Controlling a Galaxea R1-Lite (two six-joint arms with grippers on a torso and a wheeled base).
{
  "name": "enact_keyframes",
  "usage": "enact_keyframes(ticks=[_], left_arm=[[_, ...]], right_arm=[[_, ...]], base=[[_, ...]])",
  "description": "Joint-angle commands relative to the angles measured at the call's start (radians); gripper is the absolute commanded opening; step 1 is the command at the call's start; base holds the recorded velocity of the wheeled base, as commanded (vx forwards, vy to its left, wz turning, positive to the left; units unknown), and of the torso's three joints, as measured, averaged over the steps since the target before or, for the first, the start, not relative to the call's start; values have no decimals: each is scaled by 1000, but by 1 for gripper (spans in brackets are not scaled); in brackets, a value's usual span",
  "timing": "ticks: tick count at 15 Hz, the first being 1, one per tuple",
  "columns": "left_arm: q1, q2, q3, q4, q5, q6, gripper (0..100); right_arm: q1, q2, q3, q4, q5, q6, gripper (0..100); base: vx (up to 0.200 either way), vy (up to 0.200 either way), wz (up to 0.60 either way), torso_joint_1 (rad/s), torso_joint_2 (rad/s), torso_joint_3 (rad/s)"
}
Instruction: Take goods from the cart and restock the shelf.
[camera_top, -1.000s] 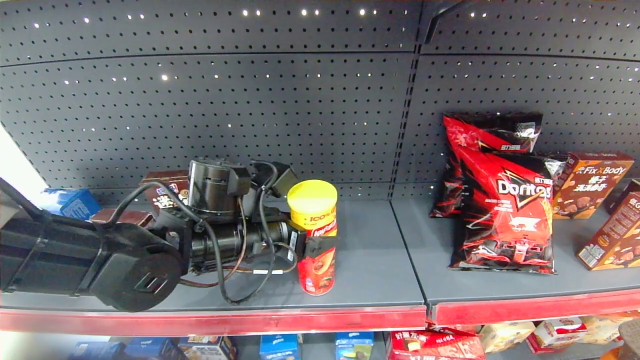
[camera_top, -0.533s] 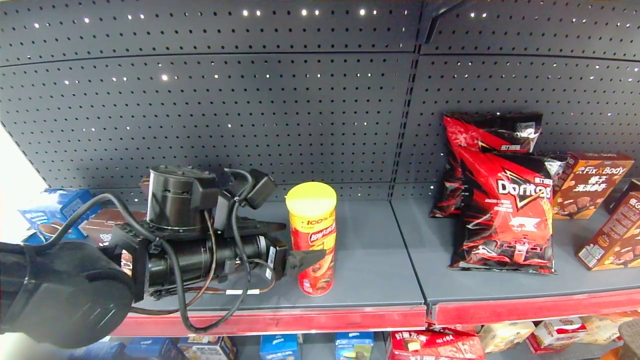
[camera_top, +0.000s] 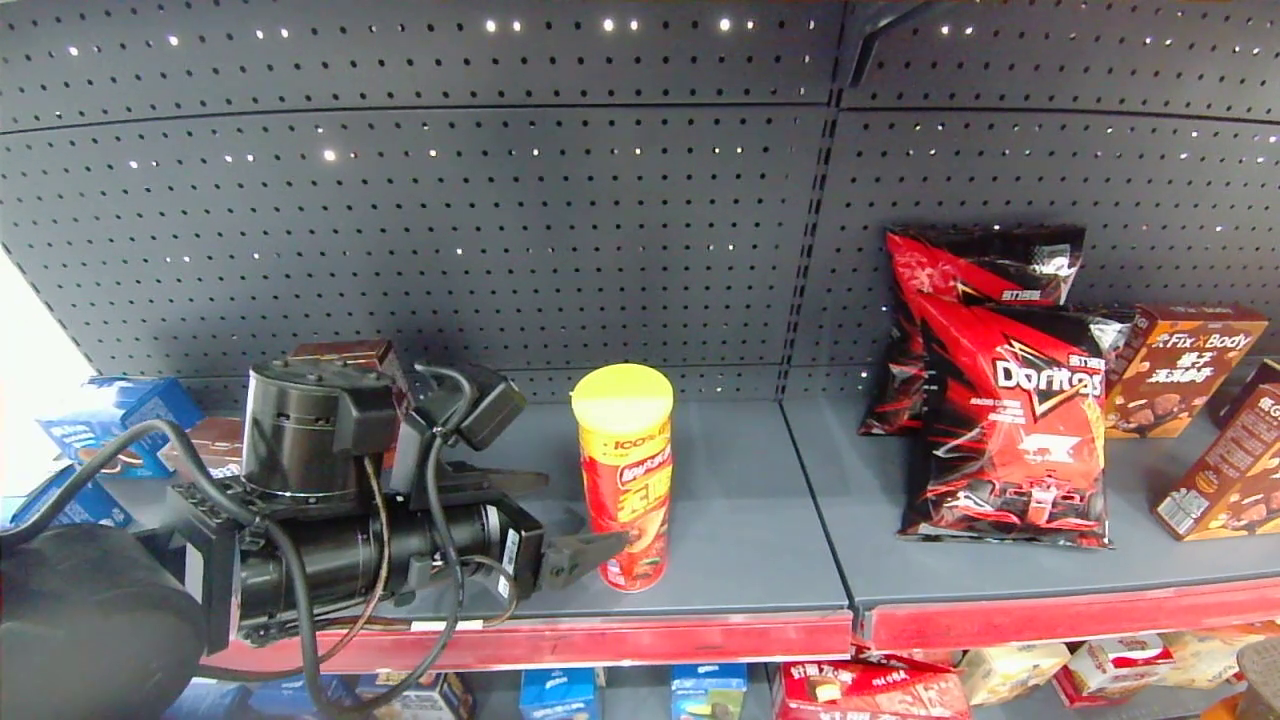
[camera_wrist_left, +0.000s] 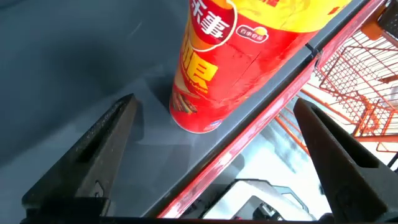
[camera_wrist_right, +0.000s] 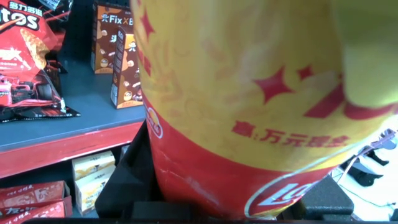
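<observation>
A red chip can (camera_top: 628, 480) with a yellow lid stands upright near the front of the grey shelf (camera_top: 740, 530). My left gripper (camera_top: 575, 515) hangs just left of it, open, fingers level with the can's lower half and not touching it. In the left wrist view the can (camera_wrist_left: 230, 62) stands past the two spread fingers (camera_wrist_left: 93, 162), close to the shelf's red front lip (camera_wrist_left: 261, 118). My right gripper (camera_wrist_right: 224, 193) is shut on a yellow and red snack pack (camera_wrist_right: 249, 93), held in the air away from the shelf; its fingers are partly hidden by the pack.
Red chip bags (camera_top: 1000, 430) lean on the pegboard to the right, with brown boxes (camera_top: 1190, 370) beyond them. Blue boxes (camera_top: 120, 410) and a brown box (camera_top: 340, 355) sit behind my left arm. An orange wire cart (camera_wrist_left: 367, 81) is below the shelf. Bare shelf lies between can and bags.
My left gripper stayed open and drew back to the left. The can stays upright where it was set.
</observation>
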Motion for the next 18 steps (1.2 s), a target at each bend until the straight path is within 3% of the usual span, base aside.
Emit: enact_keyframes(ticks=[1, 10, 18], left_arm=[[0, 3, -6, -1, 0, -1, 100], [11, 94, -81, 7, 35, -1, 100], [62, 86, -69, 7, 37, 1, 100]], right_arm=[[0, 2, -1, 1, 0, 0, 0], [0, 2, -3, 1, 0, 0, 0], [0, 2, -1, 1, 0, -1, 0]], base=[[0, 0, 0, 0, 0, 0], [0, 0, 0, 0, 0, 0], [0, 0, 0, 0, 0, 0]])
